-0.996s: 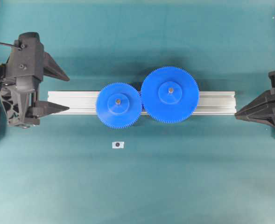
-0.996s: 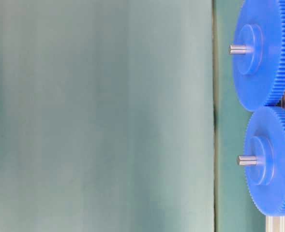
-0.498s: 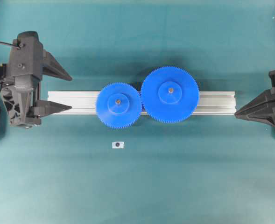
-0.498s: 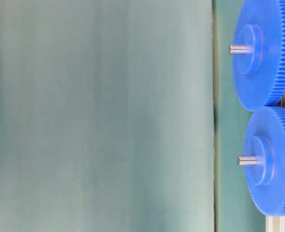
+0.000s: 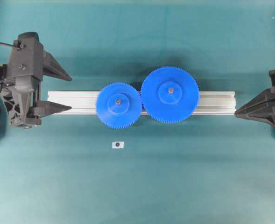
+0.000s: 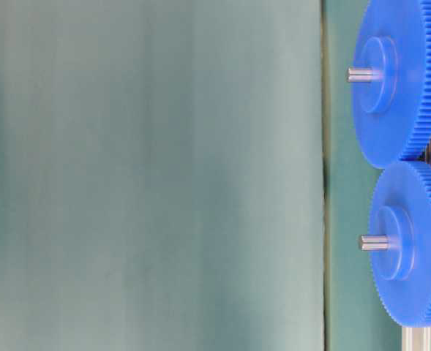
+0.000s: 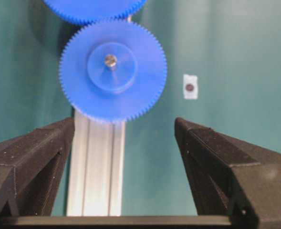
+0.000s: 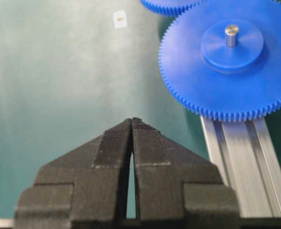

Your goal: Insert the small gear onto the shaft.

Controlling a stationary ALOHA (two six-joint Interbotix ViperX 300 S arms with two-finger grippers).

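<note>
Blue plastic small gear (image 5: 118,105) sits seated on the shaft (image 5: 118,100), whose pin tip shows through the hub; teeth mesh with the larger gear (image 5: 170,94) on the aluminium rail (image 5: 216,102). Insertion judged complete. Left tool (image 5: 59,89) stands wide and empty, clear of the gear. Right tool (image 5: 237,113) is closed, empty, at the rail's far end.

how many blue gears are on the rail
2. The small gear sits on the silver rail left of centre, a pin through its hub. The large gear sits just right of it, teeth meeting, also on a pin. None appears hidden.
</note>
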